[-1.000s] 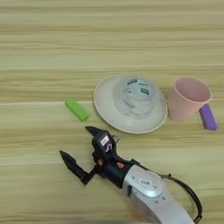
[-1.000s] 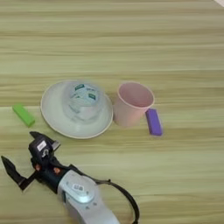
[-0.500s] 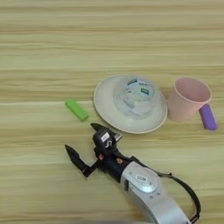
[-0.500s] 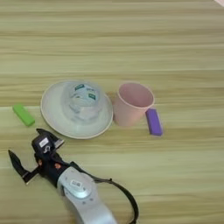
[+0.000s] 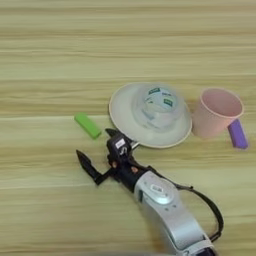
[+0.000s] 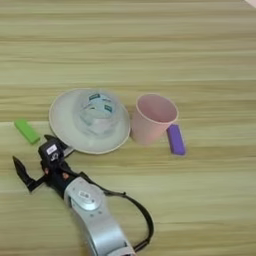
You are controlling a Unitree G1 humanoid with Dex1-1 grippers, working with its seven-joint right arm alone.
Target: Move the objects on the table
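Observation:
A round beige plate (image 5: 119, 111) lies mid-table with a clear tape roll (image 5: 158, 105) with a green-white label on it. Right of the plate a pink cup (image 5: 216, 113) stands tilted, and a small purple block (image 5: 237, 134) lies beside it on the right. A small green block (image 5: 88, 125) lies on the wood left of the plate. My right gripper (image 5: 98, 149) is open and empty, just below and right of the green block. One black finger (image 5: 86, 164) points left, the other sits by the plate's near-left rim. In the right eye view the gripper (image 6: 34, 154) lies below the green block (image 6: 26, 131).
The silver forearm (image 5: 165, 205) runs from the bottom edge up-left toward the gripper, with a black cable looping on its right. The wooden table (image 5: 75, 50) fills the view.
The gripper has moved up the picture, away from the bottom edge, toward the green block and the plate's near-left rim. It stays open. The plate with the tape roll has shifted slightly up the picture; the blocks have not moved.

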